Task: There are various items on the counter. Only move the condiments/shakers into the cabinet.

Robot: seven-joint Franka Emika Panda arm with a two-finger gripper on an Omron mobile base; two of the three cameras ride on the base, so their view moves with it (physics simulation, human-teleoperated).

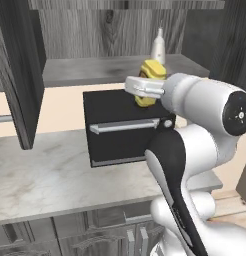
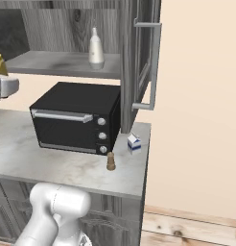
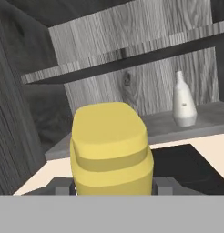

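Fingers (image 3: 111, 189) clamped on the yellow bottle (image 3: 110, 148), held above the toaster oven (image 1: 122, 125) before the cabinet shelf (image 1: 90, 70); a careless advance could topple the white bottle (image 1: 158, 47) there.

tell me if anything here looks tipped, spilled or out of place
Nothing is tipped or spilled. The white bottle stands upright on the cabinet shelf, the brown shaker and the blue-and-white box stand upright on the counter by the toaster oven, and the yellow bottle sits in the gripper.
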